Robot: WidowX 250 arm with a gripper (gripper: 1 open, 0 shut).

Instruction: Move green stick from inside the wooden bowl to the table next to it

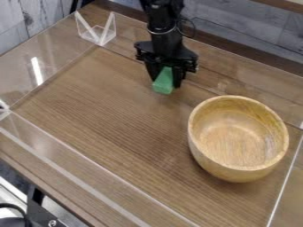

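The gripper is pointing straight down over the table, up-left of the wooden bowl, w/ its jaws clenched on the green stick. The stick is sitting between the 2 black fingers, its near end poking out in front of them & looking like it's touching or just about touching the tabletop; can't tell for sure from this angle. It's tilting a bit, & it's being pinched near the middle, not the end.

The bowl is lying empty, well apart from the stick, so the lift-out part is looking done & the arm is working on the set-down. The spot is making sense: bare wood beside the bowl, away from the clear acrylic walls & the small clear stand at the back, so nothing is getting in the way of the fingers when they're spreading.

Next, I'm guessing, the jaws are needing to let go & the arm to rise straight up. Risk: on release the stick could be sticking to 1 finger.
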